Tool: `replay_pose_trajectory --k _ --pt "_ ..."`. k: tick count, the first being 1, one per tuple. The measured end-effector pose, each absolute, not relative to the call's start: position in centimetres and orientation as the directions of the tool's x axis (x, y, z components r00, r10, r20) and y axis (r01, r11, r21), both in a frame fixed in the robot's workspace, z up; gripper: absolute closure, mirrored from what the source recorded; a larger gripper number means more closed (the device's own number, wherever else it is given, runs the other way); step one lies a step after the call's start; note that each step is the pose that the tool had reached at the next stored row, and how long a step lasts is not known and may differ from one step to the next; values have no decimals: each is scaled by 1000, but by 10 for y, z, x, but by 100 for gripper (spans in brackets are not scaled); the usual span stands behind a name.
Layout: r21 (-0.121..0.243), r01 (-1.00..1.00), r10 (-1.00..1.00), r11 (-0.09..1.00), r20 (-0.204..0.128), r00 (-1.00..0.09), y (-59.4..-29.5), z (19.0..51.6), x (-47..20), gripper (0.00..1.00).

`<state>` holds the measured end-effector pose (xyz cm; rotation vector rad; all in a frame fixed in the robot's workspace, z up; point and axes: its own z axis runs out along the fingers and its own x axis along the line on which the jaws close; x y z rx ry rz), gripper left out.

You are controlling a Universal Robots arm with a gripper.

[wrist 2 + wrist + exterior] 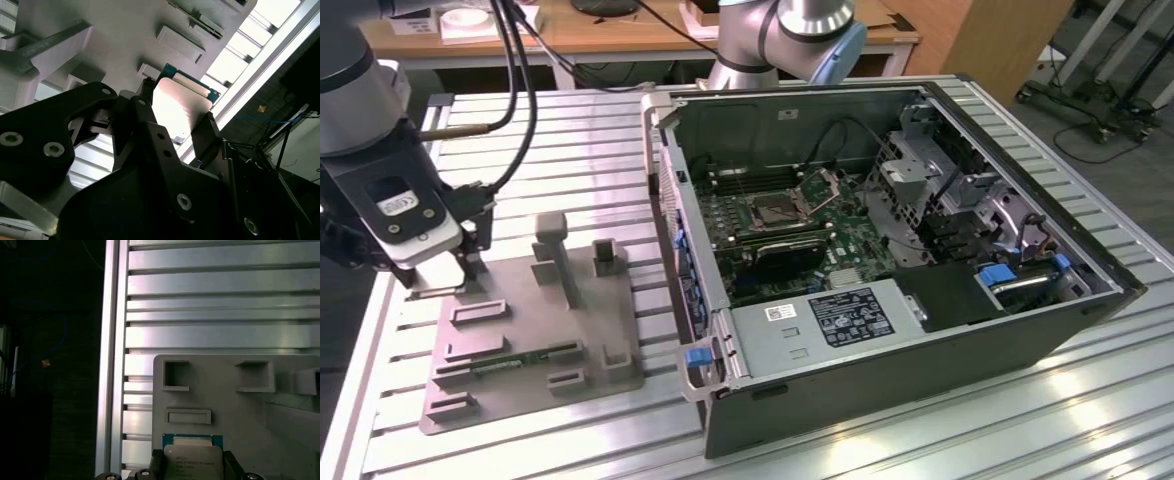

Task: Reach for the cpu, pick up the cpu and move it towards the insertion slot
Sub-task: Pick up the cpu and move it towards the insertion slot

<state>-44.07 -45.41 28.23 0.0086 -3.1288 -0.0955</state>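
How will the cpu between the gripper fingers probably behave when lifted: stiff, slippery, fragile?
Probably stiff: the cpu looks like a flat plate with a metal top. Likely somewhat slippery, since the gripper seems to hold only its thin edges. The thin green rim suggests it might chip if squeezed unevenly.

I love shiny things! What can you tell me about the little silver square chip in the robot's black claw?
The cpu is a small, flat, square chip with a shiny silvery metal top, some faint print and a thin green rim. The black gripper has it between its fingers, which press on two opposite edges. It is at a corner of the grey plastic tray. It is lifted off it.
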Motion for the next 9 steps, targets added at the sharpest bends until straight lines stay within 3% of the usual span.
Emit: replay_pose_trajectory --k 9 --pt "61 -5 -6 998 11 -1000 -454 288 -441 45"
